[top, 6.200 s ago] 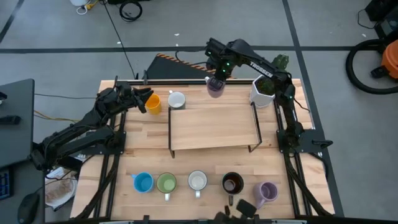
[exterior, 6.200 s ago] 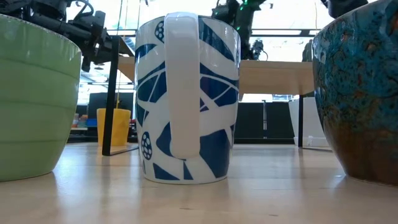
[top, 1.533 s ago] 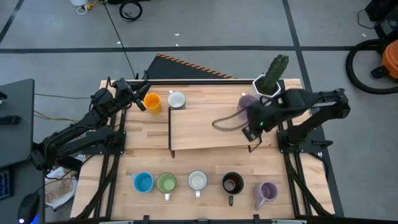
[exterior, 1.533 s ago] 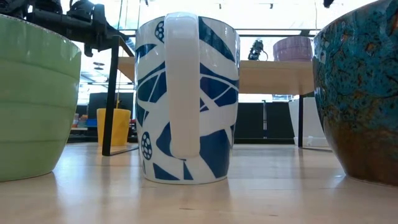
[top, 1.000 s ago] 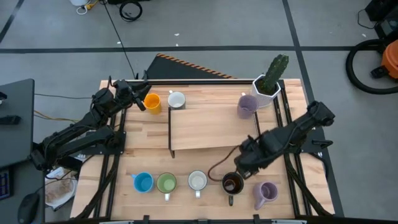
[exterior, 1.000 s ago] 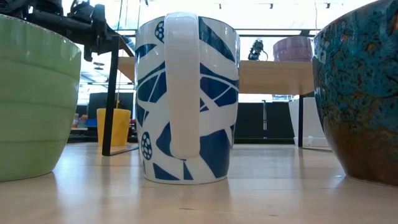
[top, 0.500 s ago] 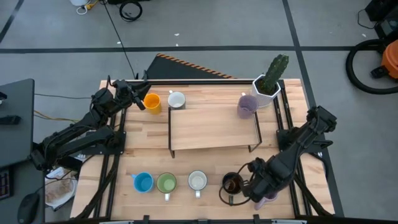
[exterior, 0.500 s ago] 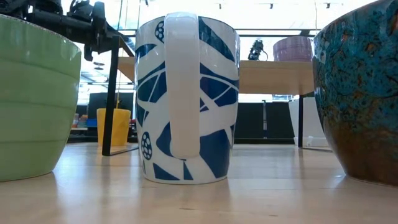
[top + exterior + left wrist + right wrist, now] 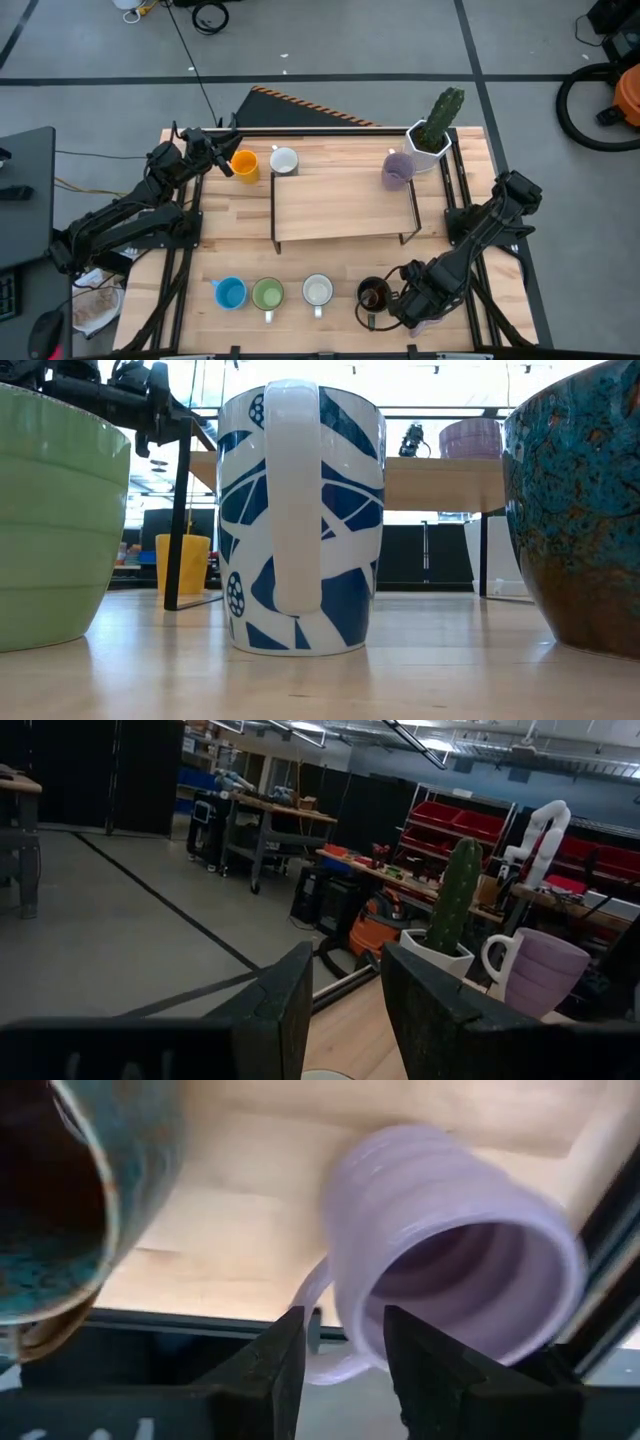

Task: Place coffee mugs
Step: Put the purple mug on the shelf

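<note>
Near the table's front edge stand a blue mug (image 9: 230, 293), a green mug (image 9: 267, 294), a white mug (image 9: 317, 291), a dark brown mug (image 9: 373, 294) and a lilac mug (image 9: 450, 1280). My right gripper (image 9: 408, 303) is open over the lilac mug. One finger (image 9: 280, 1365) is outside its wall by the handle (image 9: 312, 1292); the other finger (image 9: 415, 1370) is over its mouth. A second lilac mug (image 9: 395, 171) stands on the wooden shelf (image 9: 340, 205). My left gripper (image 9: 222, 160) hangs open beside the orange mug (image 9: 244, 165), with a white mug (image 9: 284, 160) next to it. My right gripper comes at the lilac mug's rim (image 9: 352, 1330) next to the handle from above, slanting, with the wall between its two fingers. Whether the fingers touch the wall, I cannot tell. The mug rests on the table.
A white pot with a cactus (image 9: 428, 138) stands at the far right, behind the shelf. The dark brown mug (image 9: 60, 1200) is close beside my right gripper. The table's front rail (image 9: 200, 1325) runs just past the lilac mug.
My right gripper has swung from behind the shelf toward the table's near edge and right, past the dark brown mug, and has come down over the lilac mug. The second lilac mug, which my right gripper held before, now stands on the shelf. The other mugs have kept their places.
</note>
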